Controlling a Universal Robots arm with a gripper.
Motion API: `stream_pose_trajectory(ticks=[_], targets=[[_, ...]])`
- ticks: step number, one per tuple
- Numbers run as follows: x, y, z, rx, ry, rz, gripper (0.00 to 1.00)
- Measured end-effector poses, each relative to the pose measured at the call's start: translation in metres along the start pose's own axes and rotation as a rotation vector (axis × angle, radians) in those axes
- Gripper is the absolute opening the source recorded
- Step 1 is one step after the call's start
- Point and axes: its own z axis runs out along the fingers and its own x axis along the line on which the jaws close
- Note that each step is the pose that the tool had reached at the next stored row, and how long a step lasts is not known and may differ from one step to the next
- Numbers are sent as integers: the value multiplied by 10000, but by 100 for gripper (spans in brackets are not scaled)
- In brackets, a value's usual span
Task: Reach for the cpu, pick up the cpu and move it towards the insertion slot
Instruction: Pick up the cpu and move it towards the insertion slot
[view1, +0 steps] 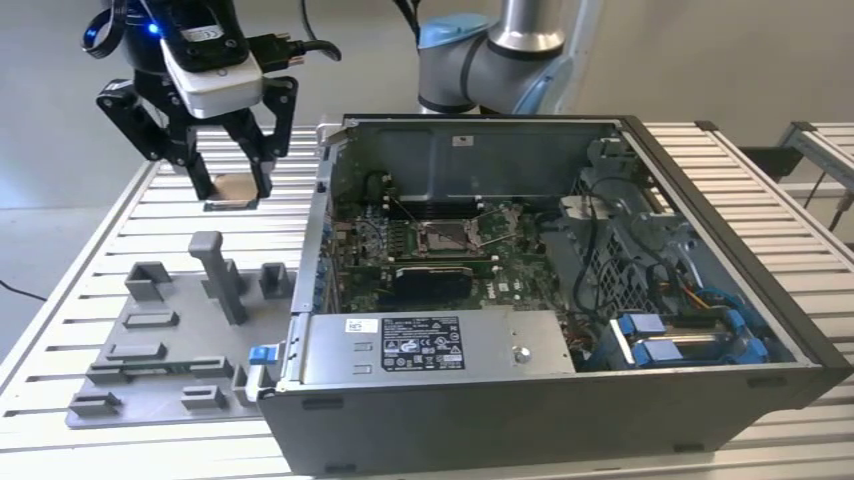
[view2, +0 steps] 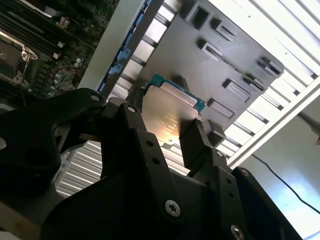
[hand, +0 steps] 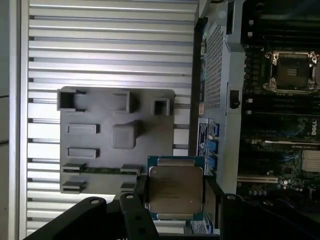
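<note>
Fixture plate on table, exterior view's left of computer case; insertion slot inside case; cpu in gripper.

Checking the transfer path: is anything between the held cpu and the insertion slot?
The grey computer case's upright side wall stands between the thin square cpu, held in the black gripper, and the silver-framed insertion slot.

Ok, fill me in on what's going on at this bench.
A robot arm's end effector is shut on the cpu, gripping it by two opposite edges above the slatted table, on the exterior view's left of the open computer case. The grey fixture plate lies on the table nearby. The insertion slot on the board inside the case is empty, and the cpu is not yet over it.
</note>
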Motion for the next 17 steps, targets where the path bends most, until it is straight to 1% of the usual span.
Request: stream_pose_trajectory(ticks=[5,17], targets=[[-135,-3,1,-1,-1,1,0],[-490,-10,4,-1,1,1,0]])
